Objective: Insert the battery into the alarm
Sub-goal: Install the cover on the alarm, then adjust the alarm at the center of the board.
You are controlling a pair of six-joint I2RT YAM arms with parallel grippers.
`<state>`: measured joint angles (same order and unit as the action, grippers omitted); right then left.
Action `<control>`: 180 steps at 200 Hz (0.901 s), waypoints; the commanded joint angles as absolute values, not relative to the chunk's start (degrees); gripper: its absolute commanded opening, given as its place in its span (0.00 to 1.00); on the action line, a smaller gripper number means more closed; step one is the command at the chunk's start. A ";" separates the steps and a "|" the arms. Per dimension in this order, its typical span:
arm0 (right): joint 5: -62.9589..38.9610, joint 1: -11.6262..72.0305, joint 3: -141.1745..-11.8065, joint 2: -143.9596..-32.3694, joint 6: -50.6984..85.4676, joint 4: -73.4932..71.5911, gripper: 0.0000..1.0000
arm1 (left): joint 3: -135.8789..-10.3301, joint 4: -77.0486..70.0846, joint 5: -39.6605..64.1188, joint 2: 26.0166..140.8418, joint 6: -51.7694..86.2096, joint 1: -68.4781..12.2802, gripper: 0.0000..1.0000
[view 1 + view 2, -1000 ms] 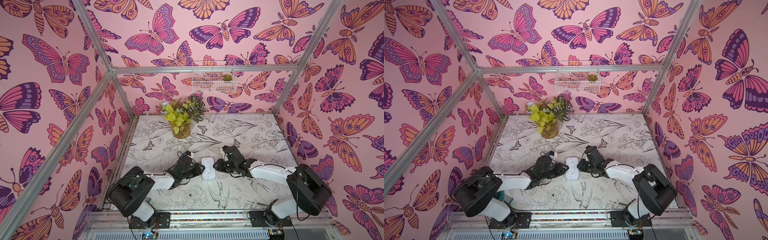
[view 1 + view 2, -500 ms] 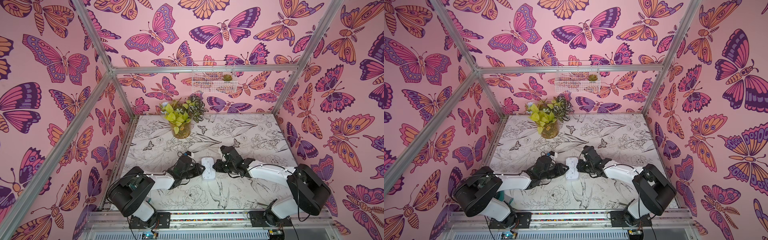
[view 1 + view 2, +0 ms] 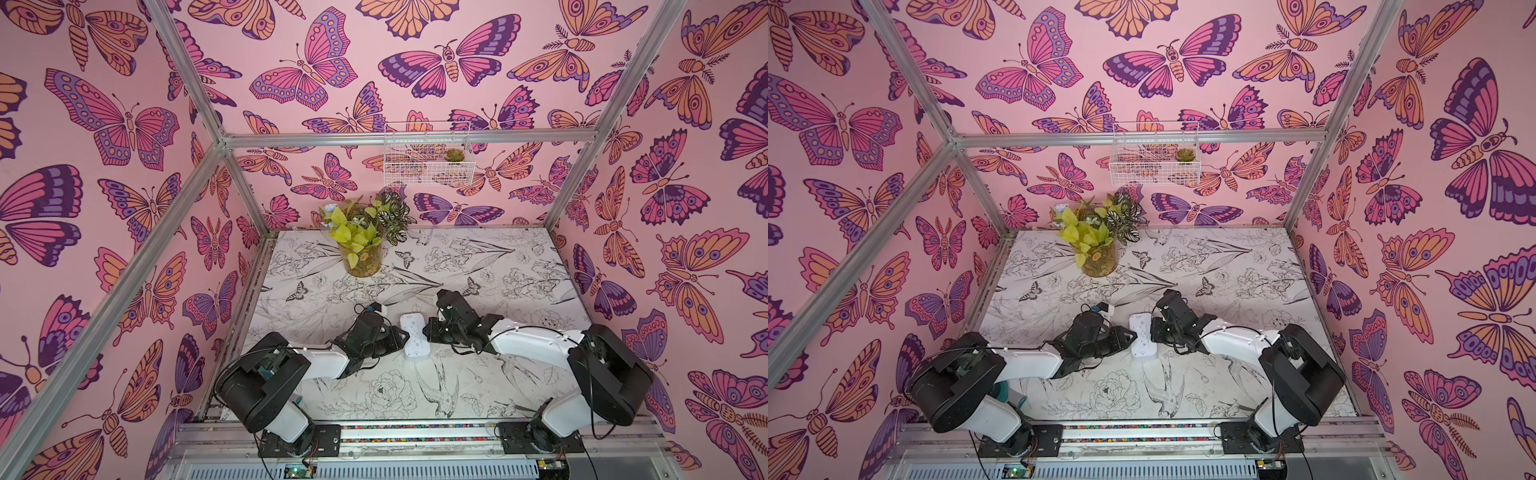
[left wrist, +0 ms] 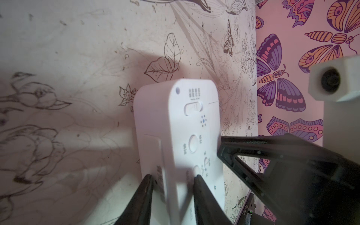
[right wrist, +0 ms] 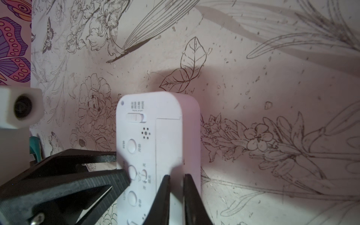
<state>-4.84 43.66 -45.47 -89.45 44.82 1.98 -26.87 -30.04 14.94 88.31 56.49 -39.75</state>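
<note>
Pink walls printed with big purple, magenta and orange butterflies fill the sides and top of both top views. Silver metal bars frame the enclosure. At upper centre a white wire basket holds a small succulent. Below it a leafy potted plant stands on the tabletop, white with black line-drawn flowers and birds.

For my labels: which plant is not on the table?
The small succulent in the wall's wire basket; the leafy potted plant stands on the table.
</note>
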 commanded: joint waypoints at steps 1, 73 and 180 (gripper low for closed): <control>-7.34 47.50 -46.79 -93.42 45.96 2.66 0.15 | -27.55 -31.03 17.09 89.63 56.44 -40.91 0.37; 1.56 48.34 -48.90 -89.09 43.92 10.58 0.26 | -26.11 -28.98 13.23 85.96 56.78 -40.75 0.36; 10.98 54.87 -56.19 -87.84 40.70 23.86 0.99 | -21.17 -12.74 0.54 68.21 58.37 -37.71 0.55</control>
